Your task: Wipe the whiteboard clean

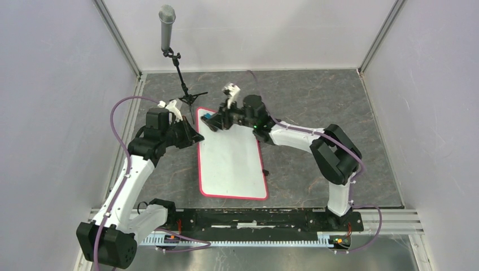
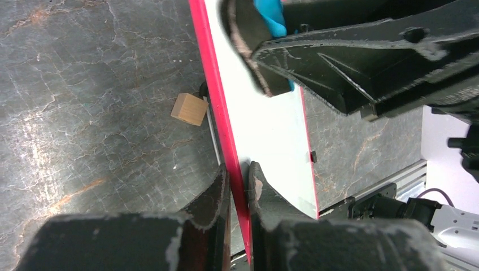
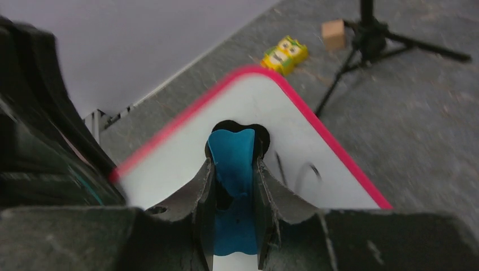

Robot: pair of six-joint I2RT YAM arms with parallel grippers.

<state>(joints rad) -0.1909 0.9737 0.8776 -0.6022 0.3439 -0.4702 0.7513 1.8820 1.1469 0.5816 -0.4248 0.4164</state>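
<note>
The whiteboard (image 1: 231,161) is held up above the middle of the table, white with a pink-red rim. My left gripper (image 1: 195,135) is shut on its left rim (image 2: 229,147), one finger on each side of the edge. My right gripper (image 1: 217,121) is shut on the blue eraser (image 3: 231,155) and holds it on the board's far left corner. The eraser's blue top shows in the top view (image 1: 209,117) and in the left wrist view (image 2: 271,14). Black pen strokes (image 3: 308,169) remain on the board just right of the eraser.
A microphone on a black tripod (image 1: 179,68) stands behind the board's far left corner. A small wooden cube (image 2: 189,109) and a yellow toy (image 3: 284,55) lie on the dark stone table near that stand. A metal rail (image 1: 254,217) runs along the near edge.
</note>
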